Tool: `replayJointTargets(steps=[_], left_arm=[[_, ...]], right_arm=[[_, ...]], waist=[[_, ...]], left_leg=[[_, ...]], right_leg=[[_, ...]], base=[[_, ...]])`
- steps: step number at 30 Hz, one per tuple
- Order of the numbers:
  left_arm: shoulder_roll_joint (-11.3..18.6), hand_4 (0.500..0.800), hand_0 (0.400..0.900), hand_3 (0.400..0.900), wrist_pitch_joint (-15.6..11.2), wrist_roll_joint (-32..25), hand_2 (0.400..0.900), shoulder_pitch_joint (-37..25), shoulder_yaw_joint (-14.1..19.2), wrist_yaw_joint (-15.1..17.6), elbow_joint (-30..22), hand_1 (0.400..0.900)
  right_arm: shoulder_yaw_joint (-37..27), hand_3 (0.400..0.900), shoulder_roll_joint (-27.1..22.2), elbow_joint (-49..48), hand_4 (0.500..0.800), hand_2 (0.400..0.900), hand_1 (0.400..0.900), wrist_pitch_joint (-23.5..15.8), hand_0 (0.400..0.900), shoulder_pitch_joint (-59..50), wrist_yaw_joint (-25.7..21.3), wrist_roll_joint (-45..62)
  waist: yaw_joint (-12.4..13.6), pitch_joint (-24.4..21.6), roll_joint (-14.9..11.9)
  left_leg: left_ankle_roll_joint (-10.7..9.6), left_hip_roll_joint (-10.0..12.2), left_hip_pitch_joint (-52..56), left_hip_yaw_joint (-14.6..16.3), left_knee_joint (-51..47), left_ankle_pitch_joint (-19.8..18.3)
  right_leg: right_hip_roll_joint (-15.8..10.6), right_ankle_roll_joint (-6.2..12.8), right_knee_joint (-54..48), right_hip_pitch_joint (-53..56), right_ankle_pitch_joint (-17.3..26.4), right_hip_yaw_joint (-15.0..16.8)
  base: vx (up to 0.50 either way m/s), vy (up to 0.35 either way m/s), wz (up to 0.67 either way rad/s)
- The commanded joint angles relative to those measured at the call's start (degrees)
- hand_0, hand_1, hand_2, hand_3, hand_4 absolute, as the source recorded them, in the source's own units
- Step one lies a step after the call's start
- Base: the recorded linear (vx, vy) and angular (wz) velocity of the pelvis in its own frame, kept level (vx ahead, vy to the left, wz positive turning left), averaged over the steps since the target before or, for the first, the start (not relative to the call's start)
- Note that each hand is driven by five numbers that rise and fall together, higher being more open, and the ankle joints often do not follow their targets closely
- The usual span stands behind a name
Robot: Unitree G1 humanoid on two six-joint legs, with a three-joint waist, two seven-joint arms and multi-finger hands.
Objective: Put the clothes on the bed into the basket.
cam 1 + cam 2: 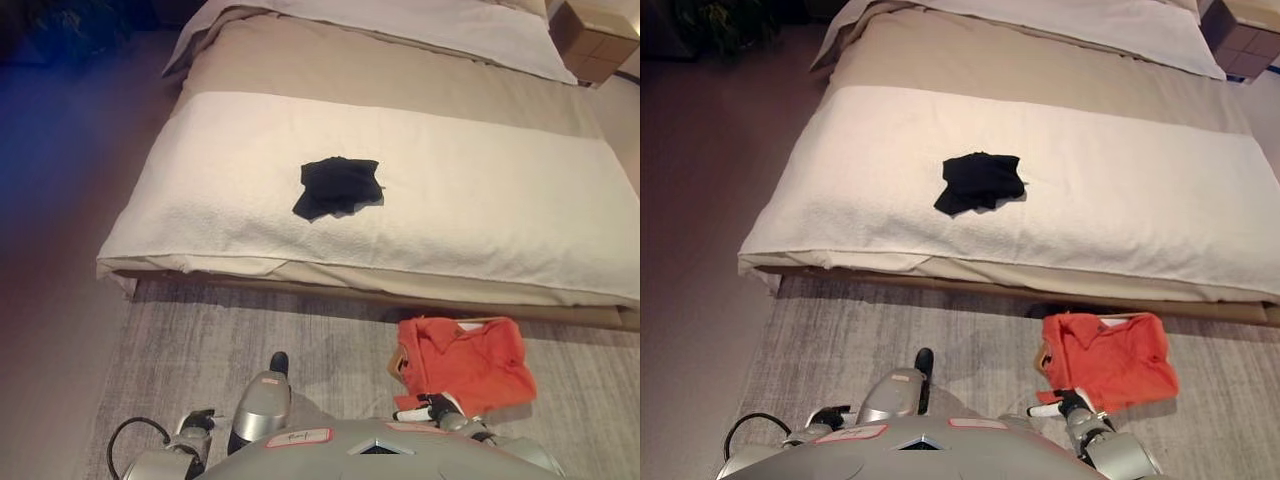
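A black garment (338, 187) lies crumpled on the bed (480, 200), on the white cover, nearer to the foot edge than to the pillows and a little to the left of the middle. It lies alone and nothing touches it, so it is the piece that the task is about now.

On the grey rug (200, 340), just beside the foot edge of the bed and toward its right part, stands the basket (403, 358). An orange garment (465, 360) is draped over it and hides nearly all of it; only a bit of brown rim and handle shows at the left side of the cloth. I judge that this garment is already put in, and that the basket stands close to the bed so that the way from cover to basket is short.

The right hand (1058, 406) is low, near the front edge of the orange cloth. Its white tips point to the left and the fingers look straight, holding nothing. The left hand (197, 421) shows at the lower left over the rug, well apart from the bed; whether it is spread or closed I cannot tell.

Both hands are far from the black garment, so the next step probably needs a reach forward over the foot edge. The loose cloth may slip if only a thin fold is pinched.
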Motion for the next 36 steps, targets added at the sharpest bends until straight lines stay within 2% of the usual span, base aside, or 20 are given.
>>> replayJointTargets(steps=[1,2,3,5,7,11,13,16,18,19,20,21,22,24,26,27,28,29,33,36], left_arm=[[3.2,0.8,0.9,0.9,-0.8,1.1,0.9,-0.4,0.2,0.2,0.2,0.9],[3.2,0.8,0.9,0.9,-0.8,1.1,0.9,-0.4,0.2,0.2,0.2,0.9],[3.4,0.8,0.9,0.9,-1.0,1.6,0.9,-1.2,-0.4,-0.2,-0.2,0.9],[3.0,0.8,0.9,0.9,-1.1,2.4,0.9,-1.7,-1.3,-0.8,-0.3,0.9],[2.2,0.8,0.9,0.9,-1.2,3.0,0.9,-2.0,-1.9,-1.1,-0.2,0.9],[1.6,0.8,0.9,0.9,-1.5,4.2,0.9,-2.0,-1.6,-1.4,-0.1,0.9],[1.5,0.8,0.9,0.9,-1.6,4.3,0.9,-1.6,-1.2,-1.6,0.2,0.9],[1.2,0.8,0.9,0.9,-1.4,4.9,0.9,-1.0,-1.1,-1.8,0.9,0.9],[1.1,0.8,0.9,0.9,-1.3,5.0,0.9,-1.0,-0.8,-1.5,1.1,0.9],[0.8,0.8,0.9,0.9,-1.6,4.6,0.9,-0.7,-1.0,-1.1,1.0,0.9],[0.1,0.8,0.9,0.9,-1.6,4.2,0.9,-0.3,-1.3,-0.2,0.7,0.9],[-0.2,0.8,0.9,0.9,-1.9,3.7,0.9,-0.4,-1.3,0.0,-0.3,0.9],[-0.6,0.8,0.9,0.9,-2.4,3.2,0.9,-0.4,-1.7,0.0,-0.9,0.9],[-0.3,0.8,0.9,0.9,-2.4,2.6,0.9,-1.0,-2.7,0.8,-1.9,0.9],[-0.1,0.8,0.9,0.9,-2.8,1.2,0.9,-0.4,-2.4,2.0,-2.4,0.9],[-0.5,0.8,0.9,0.9,-3.0,0.7,0.9,0.4,-2.4,2.2,-2.5,0.9],[-0.6,0.8,0.9,0.9,-3.0,0.7,0.9,0.4,-2.4,2.2,-2.5,0.9],[-1.4,0.8,0.9,0.9,-2.8,0.8,0.9,1.3,-3.1,2.5,-2.2,0.9],[-1.8,0.8,0.9,0.9,-2.5,1.3,0.9,2.0,-4.0,3.0,-1.7,0.9],[-2.1,0.8,0.9,0.9,-2.5,-0.1,0.9,1.2,-4.7,3.9,-1.5,0.9]], right_arm=[[-1.2,0.9,-4.9,-3.5,0.8,0.9,0.9,0.3,0.9,-0.8,-1.0,0.1],[-1.2,0.9,-4.9,-3.5,0.8,0.9,0.9,0.3,0.9,-0.8,-1.0,0.1],[-1.5,0.9,-5.0,-3.0,0.8,0.9,0.9,0.0,0.9,-0.4,-0.8,0.5],[-2.1,0.9,-5.2,-2.0,0.8,0.9,0.9,0.2,0.9,0.0,-1.0,1.0],[-2.3,0.9,-5.3,-1.7,0.8,0.9,0.9,0.3,0.9,0.2,-1.1,1.2],[-3.2,0.9,-5.9,-2.1,0.8,0.9,0.9,0.5,0.9,0.8,-1.0,0.6],[-3.2,0.9,-6.0,-2.2,0.8,0.9,0.9,0.5,0.9,0.8,-1.0,0.2],[-2.3,0.9,-6.8,-2.9,0.8,0.9,0.9,0.4,0.9,0.6,-0.7,-1.7],[-1.1,0.9,-7.4,-3.1,0.8,0.9,0.9,0.1,0.9,-0.2,-1.5,-3.5],[0.6,0.9,-8.2,-2.8,0.8,0.9,0.9,0.2,0.9,-1.9,-2.0,-5.7],[2.6,0.9,-9.5,-3.8,0.8,0.9,0.9,0.1,0.9,-4.3,-2.2,-7.0],[3.2,0.9,-10.5,-5.2,0.8,0.9,0.9,-0.2,0.9,-5.5,-2.3,-7.3],[3.7,0.9,-12.2,-6.8,0.8,0.9,0.9,-0.5,0.9,-7.1,-2.8,-8.0],[7.4,0.9,-15.2,-10.4,0.8,0.9,0.9,-0.4,0.9,-13.0,-4.7,-12.0],[10.4,0.9,-18.2,-13.4,0.8,0.9,0.9,-0.5,0.9,-18.9,-5.1,-14.9],[12.3,0.9,-19.7,-13.7,0.8,0.9,0.9,-0.5,0.9,-21.7,-5.3,-16.7],[12.3,0.9,-19.7,-13.7,0.8,0.9,0.9,-0.5,0.9,-21.8,-5.3,-16.7],[15.0,0.9,-21.3,-15.2,0.8,0.9,0.9,-0.3,0.9,-26.9,-5.6,-18.7],[17.9,0.9,-21.4,-22.1,0.8,0.9,0.9,0.1,0.9,-34.6,-5.7,-20.7],[20.6,0.9,-19.7,-21.8,0.8,0.9,0.9,0.8,0.9,-42.1,-6.4,-20.1]], waist=[[-0.9,0.4,1.8],[-0.9,0.4,1.9],[-3.4,2.0,3.8],[-5.5,3.8,5.9],[-7.1,4.9,5.8],[-10.5,7.3,5.7],[-10.8,7.7,5.8],[-11.0,6.6,4.7],[-11.2,4.8,4.1],[-10.9,4.0,4.6],[-10.9,3.6,5.4],[-10.4,4.0,5.3],[-9.6,5.2,4.7],[-7.7,7.6,2.9],[-5.5,8.4,3.3],[-4.3,8.3,4.3],[-4.3,8.4,4.2],[-3.1,7.4,6.3],[-3.7,6.8,7.8],[-3.0,7.5,8.3]], left_leg=[[-0.9,-2.1,-1.5,-3.9,-9.4,7.8],[-1.0,-2.0,-1.6,-3.9,-9.3,7.8],[-0.6,-2.5,2.5,-6.0,-10.7,6.0],[-0.7,-1.9,7.4,-8.1,-11.4,4.1],[-1.0,-2.5,11.3,-8.9,-11.9,1.8],[-1.9,-2.7,18.7,-10.9,-11.9,-3.0],[-2.3,-2.4,20.3,-11.1,-12.0,-4.1],[-3.4,-1.6,25.0,-12.5,-12.0,-7.6],[-4.7,0.6,27.6,-13.4,-11.0,-9.9],[-5.5,1.7,27.0,-13.6,-7.9,-9.5],[-6.7,2.8,24.9,-13.4,-0.5,-6.6],[-7.6,2.4,21.8,-13.1,5.4,-3.6],[-8.2,0.8,16.8,-13.1,13.2,-0.5],[-8.1,-2.4,8.6,-11.3,21.1,0.8],[-6.9,-1.6,4.0,-8.6,14.1,-1.2],[-6.7,0.5,5.1,-7.7,6.3,-1.6],[-6.7,0.4,5.3,-7.6,5.7,-1.2],[-6.9,2.4,4.1,-8.6,-4.3,3.4],[-7.0,2.8,6.9,-7.3,-8.7,4.3],[-6.9,2.6,6.6,-7.1,-11.5,5.2]], right_leg=[[1.0,-2.89,2.1,3.3,20.5,0.4],[1.1,-2.91,2.0,3.3,20.6,0.4],[5.0,-4.88,1.0,-3.3,10.4,-0.5],[6.0,-6.43,-3.0,-8.5,4.0,-4.5],[5.3,-5.36,-11.7,-11.9,7.1,-6.9],[3.7,-1.75,-25.5,-18.6,16.0,-6.5],[3.6,-1.05,-25.9,-19.1,16.7,-6.9],[1.5,-0.57,-23.3,-19.1,19.5,-8.7],[2.2,-1.35,-23.4,-17.5,19.5,-9.2],[2.7,-1.76,-23.4,-16.4,19.4,-9.9],[3.9,-2.64,-23.6,-14.6,18.8,-9.7],[4.1,-3.55,-24.0,-12.8,18.0,-9.9],[3.7,-4.25,-24.4,-11.4,17.6,-10.1],[2.8,-5.46,-25.4,-9.1,16.5,-10.2],[3.4,-5.3,-26.2,-7.7,15.0,-9.6],[4.2,-4.98,-26.3,-6.8,14.0,-8.8],[4.0,-4.96,-26.4,-6.9,14.1,-8.7],[5.2,-4.48,-26.6,-5.8,12.9,-8.0],[5.4,-4.64,-26.6,-5.6,12.1,-7.6],[5.0,-4.36,-26.7,-8.0,12.6,-7.3]], base=[[0.28,0.139,0.24],[0.46,0.181,0.68],[0.43,0.153,0.61],[0.49,0.095,0.69],[0.44,-0.044,0.44],[0.47,-0.089,0.5],[0.3,-0.098,0.22],[0.57,-0.324,0.63],[0.49,-0.388,0.66],[0.47,-0.366,0.6],[0.39,-0.317,0.43],[0.28,-0.286,0.35],[0.16,-0.275,-0.15],[0.13,-0.284,-0.31],[0.26,-0.128,-0.5],[0.21,0.018,-0.41],[0.36,0.108,-0.62],[0.3,0.089,-0.32],[0.21,0.076,-0.09],[-0.02,0.088,-0.08]])
